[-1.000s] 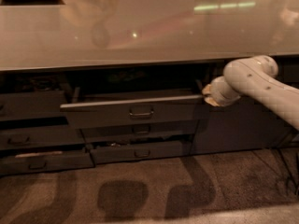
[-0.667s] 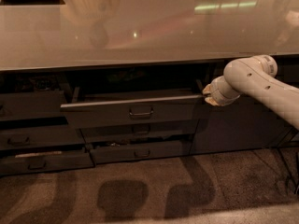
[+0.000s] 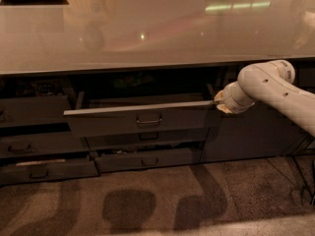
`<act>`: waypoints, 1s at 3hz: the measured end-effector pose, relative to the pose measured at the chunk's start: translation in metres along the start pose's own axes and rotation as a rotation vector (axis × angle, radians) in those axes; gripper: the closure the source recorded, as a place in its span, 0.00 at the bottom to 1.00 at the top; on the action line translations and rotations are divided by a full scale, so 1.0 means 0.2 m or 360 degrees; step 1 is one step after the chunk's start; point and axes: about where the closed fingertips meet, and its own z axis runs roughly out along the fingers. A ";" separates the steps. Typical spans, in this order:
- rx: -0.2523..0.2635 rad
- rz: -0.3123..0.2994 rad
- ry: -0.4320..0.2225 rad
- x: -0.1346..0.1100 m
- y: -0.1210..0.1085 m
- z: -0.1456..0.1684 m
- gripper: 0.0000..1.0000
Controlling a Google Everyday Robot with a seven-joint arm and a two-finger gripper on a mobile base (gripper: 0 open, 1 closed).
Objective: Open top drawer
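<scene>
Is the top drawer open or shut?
Open: the top drawer front juts out past the drawers below, its inside showing behind. The tool is at its right end.

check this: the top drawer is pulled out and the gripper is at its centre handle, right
Not quite. The top drawer is pulled out, but the gripper is at the end of the front's top edge nearest the arm, well away from the centre handle. The camera view shows it.
</scene>
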 end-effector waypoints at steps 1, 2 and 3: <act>-0.0001 -0.0012 -0.0005 0.00 0.05 -0.01 1.00; -0.0002 -0.0021 -0.0009 -0.01 0.09 -0.05 1.00; 0.0003 -0.0018 -0.0002 -0.01 0.08 -0.05 1.00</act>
